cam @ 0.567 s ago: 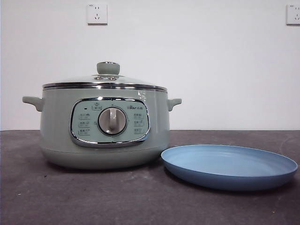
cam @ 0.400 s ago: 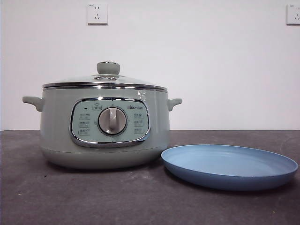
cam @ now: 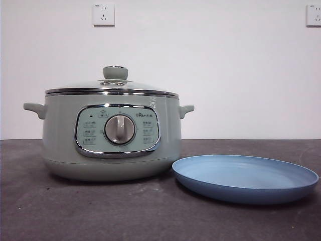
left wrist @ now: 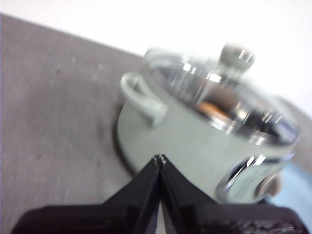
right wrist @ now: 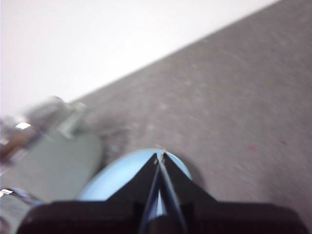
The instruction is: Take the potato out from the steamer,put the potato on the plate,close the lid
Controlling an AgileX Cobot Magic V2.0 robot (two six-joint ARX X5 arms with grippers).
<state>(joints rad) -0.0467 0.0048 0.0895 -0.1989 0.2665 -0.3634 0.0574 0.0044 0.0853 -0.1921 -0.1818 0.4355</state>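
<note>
1. While the lid (cam: pixel 111 86) sits shut on the steamer (cam: pixel 110 135), the potato (left wrist: pixel 213 108) shows orange through the glass, inside the pot.
2. The plate (cam: pixel 245 176) lies just beside the steamer on the table (cam: pixel 75 211).
3. Left gripper (left wrist: pixel 160 159), jaws pressed together, hangs near the steamer's side.
4. Right gripper (right wrist: pixel 160 157), jaws likewise together, hovers short of the plate.

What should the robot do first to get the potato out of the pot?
Probably lift the lid by its knob with the left pincer. The lid sits on the steamer, and the potato shows orange through the glass. Both pincers are shut and hold nothing; the right pincer is short of the plate.
</note>
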